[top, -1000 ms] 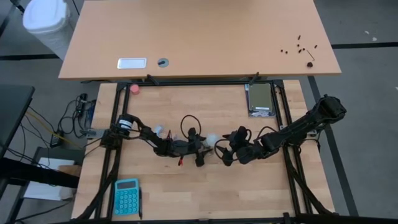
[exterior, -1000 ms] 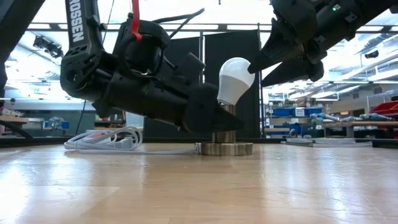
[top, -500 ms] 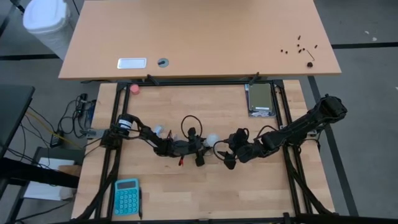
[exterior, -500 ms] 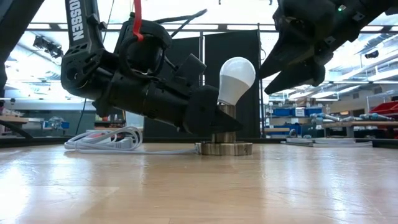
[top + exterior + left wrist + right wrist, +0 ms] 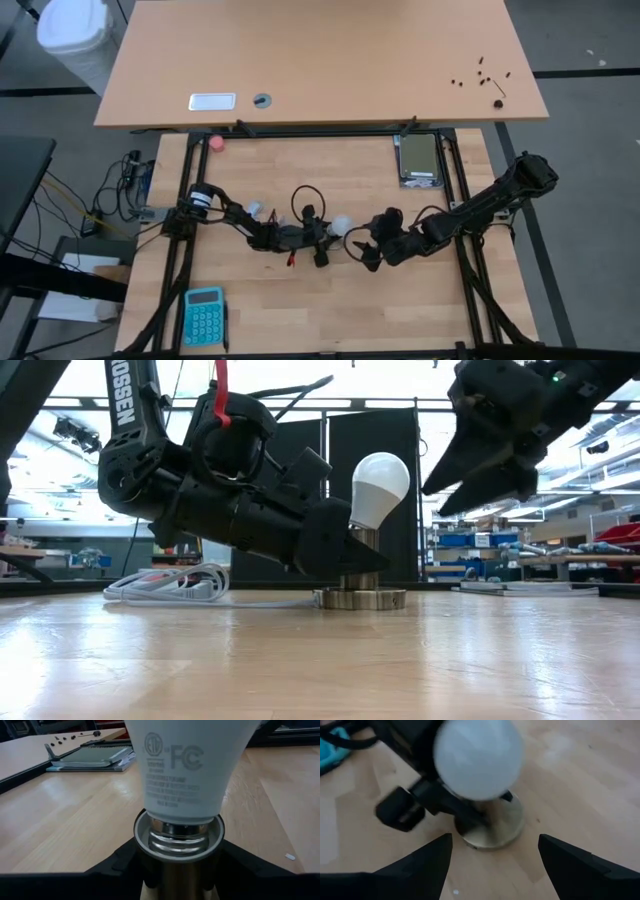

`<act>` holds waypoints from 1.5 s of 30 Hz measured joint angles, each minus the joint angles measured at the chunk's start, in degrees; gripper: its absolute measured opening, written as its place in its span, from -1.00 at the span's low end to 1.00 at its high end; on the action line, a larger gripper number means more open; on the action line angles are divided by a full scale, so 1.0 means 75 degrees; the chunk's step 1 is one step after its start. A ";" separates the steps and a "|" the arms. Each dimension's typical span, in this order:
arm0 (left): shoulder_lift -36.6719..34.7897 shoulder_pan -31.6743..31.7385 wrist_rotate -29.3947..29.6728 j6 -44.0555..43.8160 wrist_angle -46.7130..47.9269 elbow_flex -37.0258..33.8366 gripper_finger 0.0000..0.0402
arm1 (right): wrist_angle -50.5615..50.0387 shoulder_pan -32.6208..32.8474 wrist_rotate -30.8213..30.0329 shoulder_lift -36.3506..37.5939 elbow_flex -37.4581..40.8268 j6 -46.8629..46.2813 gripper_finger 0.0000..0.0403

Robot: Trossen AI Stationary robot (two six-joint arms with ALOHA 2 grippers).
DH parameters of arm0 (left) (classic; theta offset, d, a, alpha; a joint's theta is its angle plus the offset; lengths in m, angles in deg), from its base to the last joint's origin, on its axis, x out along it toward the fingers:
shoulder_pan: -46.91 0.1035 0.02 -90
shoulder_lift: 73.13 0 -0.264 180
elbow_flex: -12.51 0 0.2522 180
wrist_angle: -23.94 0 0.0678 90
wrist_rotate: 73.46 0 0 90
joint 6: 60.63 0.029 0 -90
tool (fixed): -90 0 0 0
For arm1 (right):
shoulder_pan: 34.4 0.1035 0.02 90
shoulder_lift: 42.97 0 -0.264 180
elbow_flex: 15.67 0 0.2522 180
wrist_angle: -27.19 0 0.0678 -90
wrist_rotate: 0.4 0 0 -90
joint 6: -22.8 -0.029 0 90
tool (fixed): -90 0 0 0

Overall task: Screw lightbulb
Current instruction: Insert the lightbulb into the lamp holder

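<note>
While our left gripper clamps the socket stem, the lightbulb sits tilted in it; our right gripper hangs released beside. We should regrasp squarely, straighten, twist gently.

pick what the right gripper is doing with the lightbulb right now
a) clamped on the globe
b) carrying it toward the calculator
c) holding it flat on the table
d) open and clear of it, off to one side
d: in the low view the right gripper hangs open beside the lightbulb with a clear gap, while the bulb stands tilted in the socket that the left gripper holds.
</note>
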 joint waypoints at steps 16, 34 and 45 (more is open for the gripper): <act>0.0000 0.0006 0.0000 -0.0131 0.0058 -0.0008 -0.05 | -0.0108 -0.0131 -0.0110 -0.0795 0.0012 -0.0258 0.53; 0.0006 0.0006 -0.0001 -0.0131 0.0033 -0.0017 -0.05 | 0.1181 -0.1307 -0.0378 -0.0880 0.0012 0.1026 0.53; 0.0009 0.0006 -0.0002 -0.0138 0.0064 -0.0014 -0.05 | 0.1873 -0.1495 -0.0421 -0.0880 0.0012 0.1459 0.53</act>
